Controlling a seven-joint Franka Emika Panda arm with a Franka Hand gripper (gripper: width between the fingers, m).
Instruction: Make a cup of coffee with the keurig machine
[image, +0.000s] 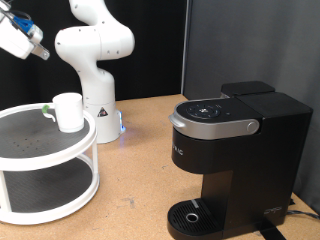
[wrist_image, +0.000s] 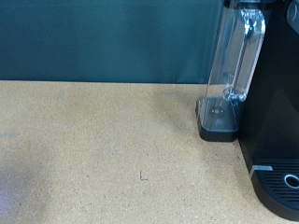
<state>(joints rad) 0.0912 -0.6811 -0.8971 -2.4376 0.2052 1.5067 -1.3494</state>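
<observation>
The keurig machine (image: 235, 150) is a black box with a silver-grey lid handle, standing at the exterior view's right with its lid down and nothing on its round drip base (image: 190, 215). The cup (image: 68, 111), a small white mug, stands on the top tier of a white round shelf (image: 30, 150) at the left. My gripper (image: 38, 50) hangs high at the top left, above the shelf and clear of the cup. The wrist view shows the keurig machine (wrist_image: 280, 112) with its clear water tank (wrist_image: 234, 56) beside it. My fingers do not show there.
A small green patch shows on the cup's handle. The white arm base (image: 100, 115) stands behind the shelf. The tan table (image: 140, 170) stretches between shelf and machine. A dark curtain (wrist_image: 103, 37) hangs behind.
</observation>
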